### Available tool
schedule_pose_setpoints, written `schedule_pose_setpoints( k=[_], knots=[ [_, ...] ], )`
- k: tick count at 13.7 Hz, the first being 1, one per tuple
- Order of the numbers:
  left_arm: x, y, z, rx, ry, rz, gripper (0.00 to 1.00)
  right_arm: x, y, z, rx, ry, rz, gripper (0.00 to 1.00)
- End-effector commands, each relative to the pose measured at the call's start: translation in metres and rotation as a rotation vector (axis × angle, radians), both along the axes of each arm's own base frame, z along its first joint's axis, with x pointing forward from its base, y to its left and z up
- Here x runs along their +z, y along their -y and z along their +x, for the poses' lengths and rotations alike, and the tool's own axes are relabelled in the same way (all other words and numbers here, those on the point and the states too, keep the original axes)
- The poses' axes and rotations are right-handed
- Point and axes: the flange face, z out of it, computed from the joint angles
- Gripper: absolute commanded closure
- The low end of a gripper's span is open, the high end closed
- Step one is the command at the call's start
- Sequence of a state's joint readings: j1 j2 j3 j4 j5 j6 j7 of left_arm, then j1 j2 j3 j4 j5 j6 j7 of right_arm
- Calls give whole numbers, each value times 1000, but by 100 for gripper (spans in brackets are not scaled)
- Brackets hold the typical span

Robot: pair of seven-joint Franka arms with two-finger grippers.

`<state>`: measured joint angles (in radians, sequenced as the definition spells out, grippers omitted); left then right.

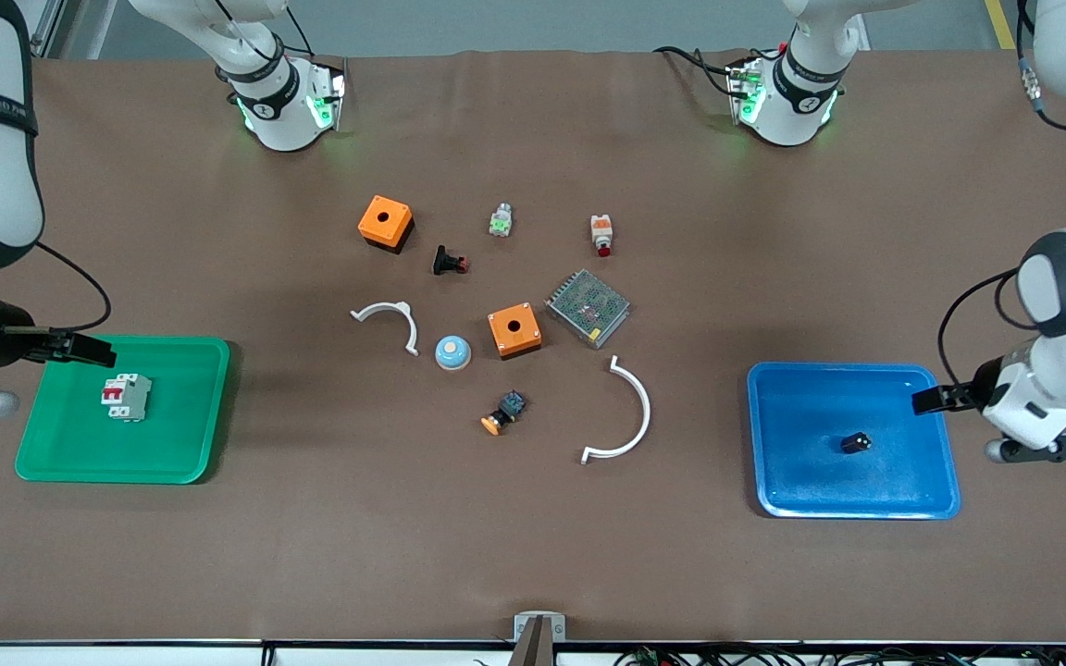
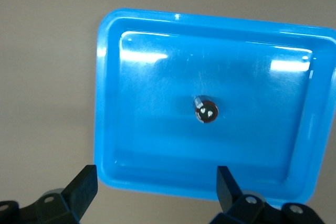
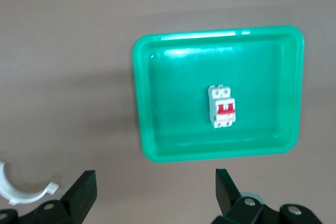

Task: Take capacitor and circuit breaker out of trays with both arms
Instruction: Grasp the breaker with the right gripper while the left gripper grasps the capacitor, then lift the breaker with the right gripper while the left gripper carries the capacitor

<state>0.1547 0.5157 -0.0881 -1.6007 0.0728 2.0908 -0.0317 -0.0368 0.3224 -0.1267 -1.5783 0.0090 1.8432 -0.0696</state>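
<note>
Low at the frame's right edge, your left gripper (image 1: 923, 400) hangs over the blue tray (image 1: 935, 504), fingers apart; the tiny capacitor (image 1: 856, 443) may roll away. At left, your right gripper (image 1: 98, 351), fingers apart, could tip the circuit breaker (image 1: 127, 397) in the green tray (image 1: 80, 467).

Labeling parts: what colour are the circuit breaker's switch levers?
Red, on the circuit breaker's light-grey body; clearest in the right wrist view.

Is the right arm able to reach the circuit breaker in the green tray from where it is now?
Probably yes. The right claw is open over the green tray, close to the circuit breaker. The breaker lies alone in the tray, with nothing on it or beside it, so the way down looks free.
</note>
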Motion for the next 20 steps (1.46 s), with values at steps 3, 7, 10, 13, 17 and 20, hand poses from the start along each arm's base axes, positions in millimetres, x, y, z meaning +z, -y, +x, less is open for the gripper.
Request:
schedule_pose_setpoints(
  k=[3,7,10,13,17,20],
  knots=[
    [-60,13,7,-20,-14,-12,14,-71,71,-10,71,31,5,0],
    [-85,33,12,-20,11,-23,19,-134,81,-7,61,9,5,0],
    [-105,41,17,-8,45,-28,26,-166,82,-13,93,52,-11,0],
    [-111,44,16,-4,41,-28,40,-186,101,-17,115,61,15,0],
    [-122,45,15,-1,25,-31,71,-219,106,-21,106,55,45,0],
    [-115,45,16,1,34,-29,98,-234,106,-29,105,71,32,0]
  ],
)
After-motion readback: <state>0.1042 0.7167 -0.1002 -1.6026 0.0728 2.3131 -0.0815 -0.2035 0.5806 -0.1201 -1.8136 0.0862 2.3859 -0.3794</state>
